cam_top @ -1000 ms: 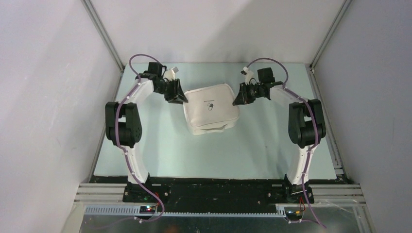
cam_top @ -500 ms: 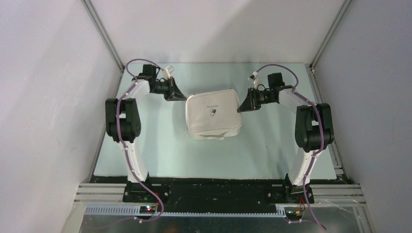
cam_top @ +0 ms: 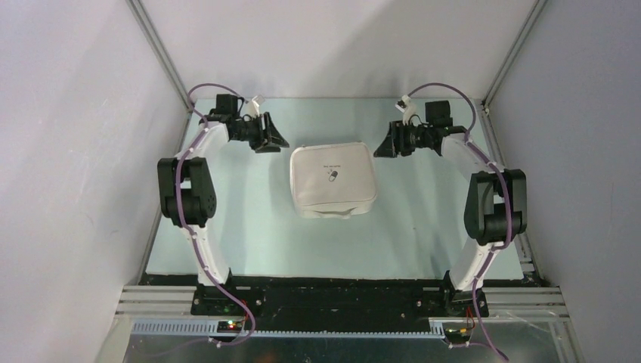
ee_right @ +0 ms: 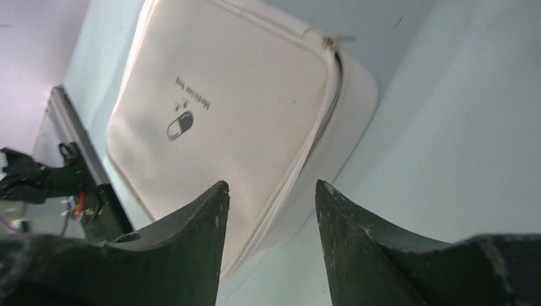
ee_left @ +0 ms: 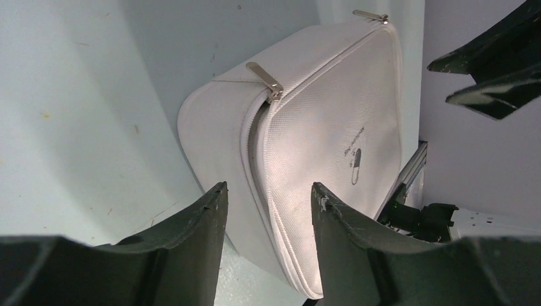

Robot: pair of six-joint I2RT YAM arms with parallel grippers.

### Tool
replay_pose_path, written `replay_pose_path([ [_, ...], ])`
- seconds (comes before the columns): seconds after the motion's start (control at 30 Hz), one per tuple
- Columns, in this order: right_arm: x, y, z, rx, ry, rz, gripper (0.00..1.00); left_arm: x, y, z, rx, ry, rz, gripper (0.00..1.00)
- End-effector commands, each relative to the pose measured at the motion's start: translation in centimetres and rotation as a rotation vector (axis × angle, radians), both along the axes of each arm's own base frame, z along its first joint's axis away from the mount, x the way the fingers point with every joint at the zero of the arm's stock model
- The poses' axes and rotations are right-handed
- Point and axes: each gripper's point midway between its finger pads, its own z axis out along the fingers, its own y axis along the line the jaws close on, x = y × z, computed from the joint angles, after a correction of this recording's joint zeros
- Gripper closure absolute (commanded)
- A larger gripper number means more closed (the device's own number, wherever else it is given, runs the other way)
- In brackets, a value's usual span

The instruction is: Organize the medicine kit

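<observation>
The medicine kit (cam_top: 332,180), a white rounded-square zip case with a small pill logo on its lid, lies flat on the pale green table with its lid up. My left gripper (cam_top: 277,141) hovers just off the kit's far left corner, open and holding nothing. My right gripper (cam_top: 383,147) hovers off the far right corner, also open and empty. In the left wrist view the kit (ee_left: 306,140) fills the middle beyond the left gripper (ee_left: 268,189), a metal zip pull (ee_left: 265,75) lying on its edge. In the right wrist view the kit (ee_right: 236,121) lies beyond the right gripper (ee_right: 271,186).
Grey enclosure walls stand close on the left, right and back. Aluminium frame rails (cam_top: 162,54) run along the corners. The arm bases sit on a black bar (cam_top: 332,296) at the table's near edge.
Both grippers have let go of the kit's far corners, opened and drawn back outward. The kit, skewed a second ago, now lies square on the table.
</observation>
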Motion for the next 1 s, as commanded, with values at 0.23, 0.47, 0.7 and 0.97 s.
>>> replay_pose_path([
  [0.23,7.8,1.2,-1.0,-0.11,-0.137,-0.018,0.53,-0.9,-1.0,1.1,0.046,-0.037,-0.009,0.51],
  [0.47,6.9,1.9,-2.0,-0.099,-0.116,0.048,0.54,-0.3,-3.4,0.1,0.066,-0.043,-0.064,0.55],
  [0.7,5.7,2.6,-1.8,-0.058,-0.092,0.087,0.55,-0.4,-4.4,-1.0,0.073,-0.017,-0.081,0.63],
  [0.97,4.8,3.4,-2.4,-0.067,-0.074,0.102,0.57,-0.4,-4.5,-1.5,0.071,-0.004,-0.084,0.74],
])
